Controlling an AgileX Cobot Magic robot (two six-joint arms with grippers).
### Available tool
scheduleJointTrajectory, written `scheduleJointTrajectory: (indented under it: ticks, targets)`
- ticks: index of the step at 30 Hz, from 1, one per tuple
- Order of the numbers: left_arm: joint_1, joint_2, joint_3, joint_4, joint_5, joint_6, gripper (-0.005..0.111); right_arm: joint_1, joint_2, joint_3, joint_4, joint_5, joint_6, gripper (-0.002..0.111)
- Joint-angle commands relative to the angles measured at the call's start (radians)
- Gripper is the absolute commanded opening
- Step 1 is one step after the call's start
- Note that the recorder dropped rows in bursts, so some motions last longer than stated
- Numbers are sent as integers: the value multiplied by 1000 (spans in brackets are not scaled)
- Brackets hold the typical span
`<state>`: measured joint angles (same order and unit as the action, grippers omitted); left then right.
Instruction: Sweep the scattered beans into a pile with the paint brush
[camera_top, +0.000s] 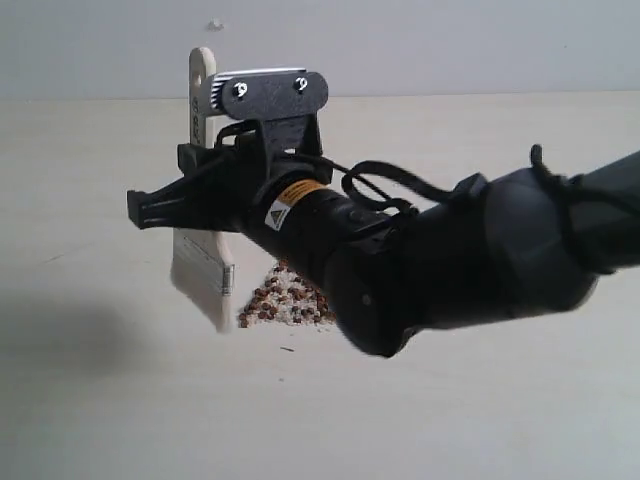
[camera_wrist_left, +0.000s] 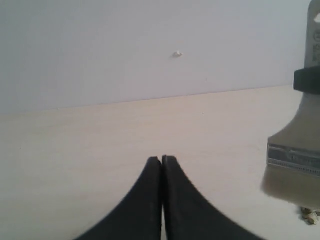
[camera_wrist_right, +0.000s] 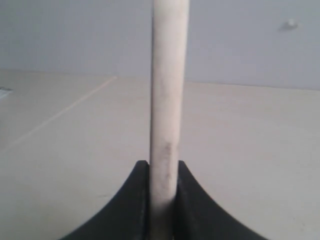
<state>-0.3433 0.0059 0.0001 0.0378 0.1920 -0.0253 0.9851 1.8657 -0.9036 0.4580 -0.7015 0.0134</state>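
Observation:
My right gripper (camera_top: 160, 203) reaches in from the right and is shut on the paint brush (camera_top: 198, 275), which it holds upright, pale handle up and off-white bristles down. In the right wrist view the handle (camera_wrist_right: 169, 100) stands edge-on, clamped between the gripper's (camera_wrist_right: 163, 167) black fingers. The beans (camera_top: 285, 300) lie as a small reddish-brown heap mixed with whitish grains, just right of the bristles and partly hidden by the arm. The left wrist view shows my left gripper (camera_wrist_left: 162, 159) shut and empty, well apart from the brush (camera_wrist_left: 295, 145), with a few beans (camera_wrist_left: 310, 215) at the frame edge.
The pale wooden table (camera_top: 100, 400) stretches on all sides of the heap, with a grey wall (camera_top: 450, 45) behind its far edge. The bulky right arm (camera_top: 480, 260) crosses the middle of the exterior view above the table.

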Motion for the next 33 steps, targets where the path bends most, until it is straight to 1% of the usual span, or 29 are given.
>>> scheduleJointTrajectory:
  ticks: [1,4,9,11,14,17,21,22,24,26,28,30,32,33]
  targets:
    - [-4,-6,0,-7,-4,-6,0,86,0,0,301,-5,-284,0]
    - [-4,-6,0,-7,-4,-6,0,109,5,0,299,1,-289,0]
    - [-4,-6,0,-7,-4,-6,0,109,49,0,300,-11,-201,0]
    - [-4,-6,0,-7,-4,-6,0,109,78,0,300,-38,-164,0]
    - [-4,-6,0,-7,-4,-6,0,109,108,0,300,-87,-158,0]
    - [-4,-6,0,-7,-4,-6,0,109,113,0,338,-111,-186,0]
    - [-4,-6,0,-7,-4,-6,0,109,113,0,430,-145,-303,0]
    - [-4,-6,0,-7,-4,-6,0,109,113,0,499,-168,-361,0]
    - [-4,-6,0,-7,-4,-6,0,109,113,0,531,-192,-393,0]
    - [-4,-6,0,-7,-4,-6,0,109,111,0,509,-209,-384,0]
    - [-4,-6,0,-7,-4,-6,0,109,92,0,473,-188,-346,0]
    - [-4,-6,0,-7,-4,-6,0,109,59,0,474,-188,-339,0]
    - [-4,-6,0,-7,-4,-6,0,109,5,0,484,-184,-359,0]
    - [-4,-6,0,-7,-4,-6,0,109,-33,0,506,-184,-417,0]
